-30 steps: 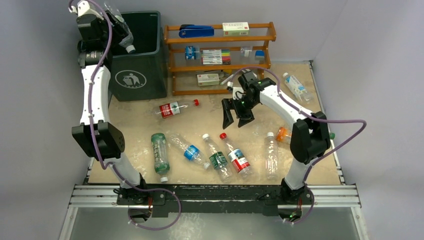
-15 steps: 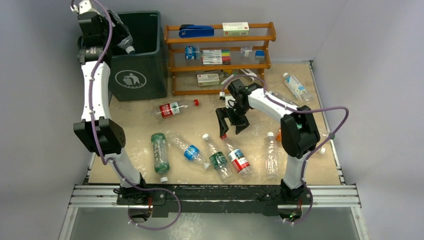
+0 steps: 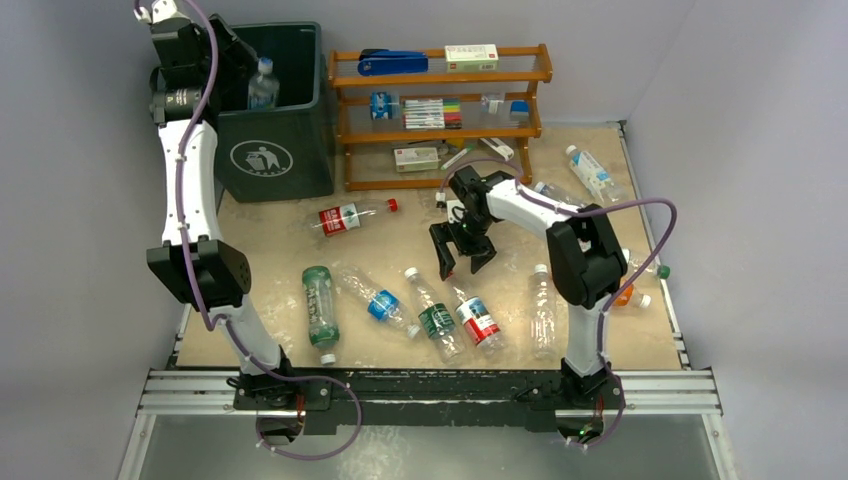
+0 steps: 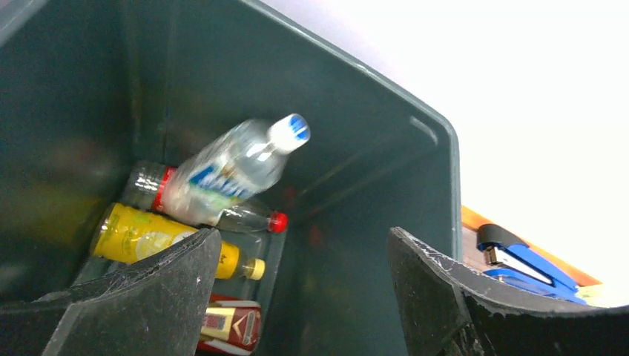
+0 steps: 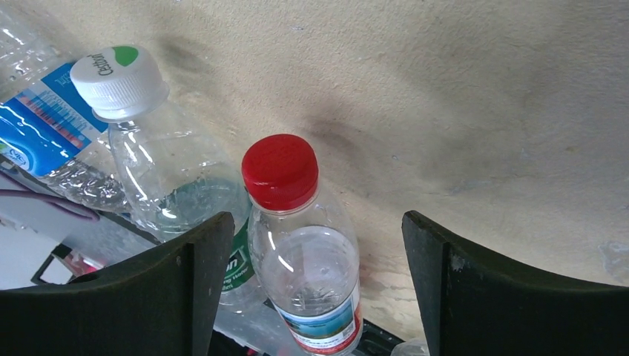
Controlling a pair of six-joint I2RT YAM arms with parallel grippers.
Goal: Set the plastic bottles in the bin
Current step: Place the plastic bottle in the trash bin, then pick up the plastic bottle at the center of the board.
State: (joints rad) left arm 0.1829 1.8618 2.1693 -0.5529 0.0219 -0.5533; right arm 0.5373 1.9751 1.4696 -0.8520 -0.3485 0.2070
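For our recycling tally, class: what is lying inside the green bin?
Inside the bin: a blurred clear bottle with a blue-and-white cap, a red-capped clear bottle beneath it, a yellow bottle and a red-labelled one. The left fingers cover the rest of the floor.

One bin (image 3: 270,160), one wooden rack (image 3: 440,75), about ten bottles (image 3: 320,305) on the table (image 3: 400,245).

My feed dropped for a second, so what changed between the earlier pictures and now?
The left hand opened over the bin and let go of its clear bottle, now dropping inside. The right hand came down and nearer the arm bases; it is open astride the red-capped bottle, not gripping. The row of bottles along the near edge and the wooden rack stayed put.
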